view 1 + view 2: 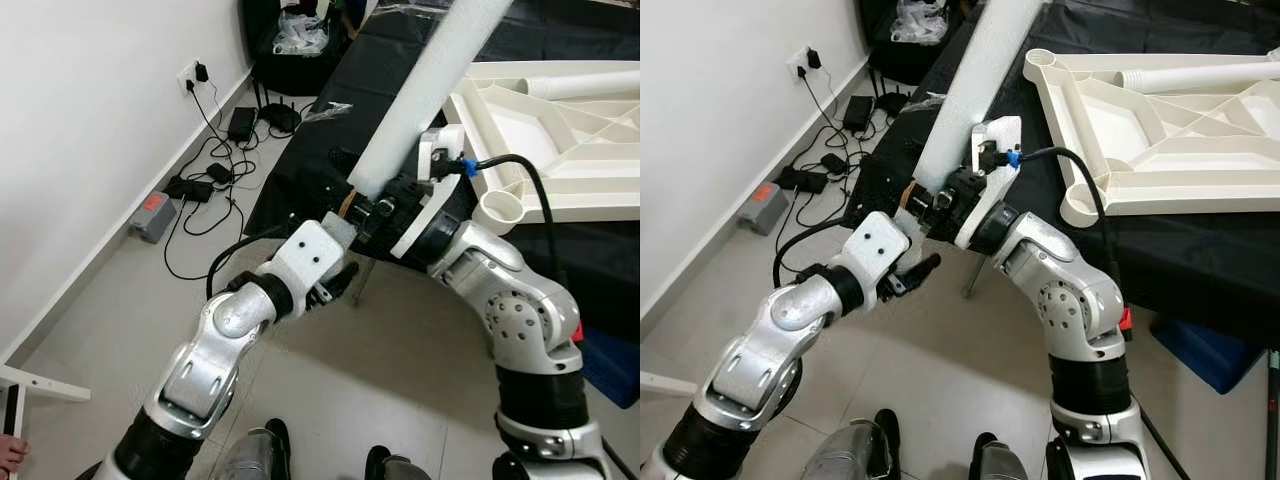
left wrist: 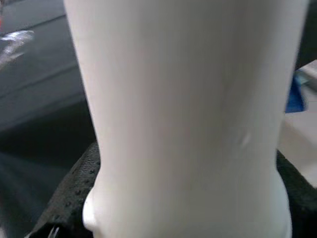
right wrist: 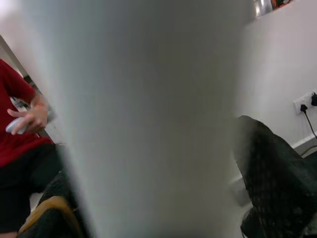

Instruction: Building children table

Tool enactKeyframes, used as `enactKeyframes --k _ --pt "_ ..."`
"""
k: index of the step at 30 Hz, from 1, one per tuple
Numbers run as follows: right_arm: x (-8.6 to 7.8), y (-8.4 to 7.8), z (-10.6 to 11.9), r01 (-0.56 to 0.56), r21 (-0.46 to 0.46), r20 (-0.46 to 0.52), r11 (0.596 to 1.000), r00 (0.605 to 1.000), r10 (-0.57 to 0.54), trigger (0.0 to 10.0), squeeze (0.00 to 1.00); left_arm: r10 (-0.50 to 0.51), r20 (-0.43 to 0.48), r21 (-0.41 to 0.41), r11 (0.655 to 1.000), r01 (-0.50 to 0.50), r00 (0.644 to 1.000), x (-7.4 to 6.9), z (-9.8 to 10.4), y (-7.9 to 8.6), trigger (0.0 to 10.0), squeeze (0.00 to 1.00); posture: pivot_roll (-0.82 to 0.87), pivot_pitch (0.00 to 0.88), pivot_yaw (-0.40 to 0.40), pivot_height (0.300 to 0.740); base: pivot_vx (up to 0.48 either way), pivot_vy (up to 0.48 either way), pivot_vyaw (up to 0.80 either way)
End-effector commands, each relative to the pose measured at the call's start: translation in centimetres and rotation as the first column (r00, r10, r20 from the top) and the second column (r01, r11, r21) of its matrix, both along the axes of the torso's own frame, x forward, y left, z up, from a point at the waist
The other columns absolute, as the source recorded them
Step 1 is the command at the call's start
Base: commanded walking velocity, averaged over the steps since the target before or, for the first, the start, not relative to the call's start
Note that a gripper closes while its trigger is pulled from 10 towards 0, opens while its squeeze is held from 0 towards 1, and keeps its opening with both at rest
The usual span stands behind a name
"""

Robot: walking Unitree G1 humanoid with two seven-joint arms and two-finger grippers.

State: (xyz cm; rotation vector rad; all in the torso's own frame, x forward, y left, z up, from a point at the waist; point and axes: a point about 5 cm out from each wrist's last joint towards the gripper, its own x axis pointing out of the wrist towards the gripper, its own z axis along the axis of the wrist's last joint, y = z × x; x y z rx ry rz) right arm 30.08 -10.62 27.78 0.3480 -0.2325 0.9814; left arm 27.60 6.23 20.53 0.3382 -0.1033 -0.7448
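Right gripper clamped around the lower end of the white table leg, black fingers pressed against its sides; the leg slanting up and away from the grip, its top cut off by the frame edge. Left gripper just below and beside that same lower end, fingers apparently apart and around it, though hard to say for certain from the head views. Seen along the left wrist, the leg close in front, a dark dotted pad beside its base; contact or a narrow gap there not distinguishable.

Beyond the right gripper, on the black-covered surface, the white tabletop frame lying underside up, ribs showing. Nearest the gripper, an open round corner socket, nothing in it. Farther off, along the far edge of the frame, what looks like another leg lying across it; seated in a socket or merely resting, not clear.

By judgement, early to middle of the job: one leg in hand and not yet seated, the near socket waiting, only one of the remaining corners in view.

Along the right wrist, the leg blurred and very close; behind it, a seated person in a red top holding something pale, indistinct.

Down on the floor, off to the left arm's side, cables and power adapters by a wall outlet.
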Motion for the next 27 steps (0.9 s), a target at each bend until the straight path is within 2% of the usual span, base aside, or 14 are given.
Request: enactKeyframes --k 1,6,12,16,21,27 --pt "0.2 -0.6 0.5 -0.028 0.050 0.012 0.998 1.000 0.028 10.0 0.00 -0.074 -0.037 -0.044 0.996 0.072 0.997 -0.8 0.1 -0.6 10.0 0.00 0.15 0.216 0.007 0.740 0.000 0.000 0.00" --pt "0.4 -1.4 0.9 -0.105 0.112 0.005 0.988 0.994 0.105 10.0 0.00 -0.077 -0.040 -0.093 0.993 0.073 0.996 -0.7 1.0 -0.4 10.0 0.00 0.17 0.219 0.009 0.740 0.000 0.000 0.00" --pt "0.3 -1.8 0.9 -0.156 0.129 0.009 0.979 0.988 0.156 10.0 0.00 -0.081 -0.054 -0.091 0.993 0.076 0.995 -0.7 0.9 -0.1 10.0 0.00 0.17 0.218 0.013 0.740 0.000 0.000 0.00" --pt "-0.9 -2.4 0.7 -0.350 0.159 0.011 0.923 0.936 0.352 10.0 0.00 -0.127 -0.117 -0.124 0.986 0.112 0.985 -1.5 0.7 0.1 10.0 0.00 0.17 0.223 0.014 0.740 0.000 0.000 0.00" --pt "-1.2 -2.4 0.3 -0.425 0.070 0.011 0.902 0.905 0.426 10.0 0.00 -0.187 -0.168 -0.139 0.977 0.164 0.968 -2.4 0.3 -0.2 10.0 0.00 0.17 0.227 0.020 0.740 0.000 0.000 0.00" --pt "-1.0 -2.4 -0.1 -0.442 0.009 0.007 0.897 0.897 0.442 10.0 0.00 -0.243 -0.222 -0.180 0.962 0.206 0.944 -3.3 0.2 -0.5 10.0 0.00 0.18 0.229 0.019 0.740 0.000 0.000 0.00"
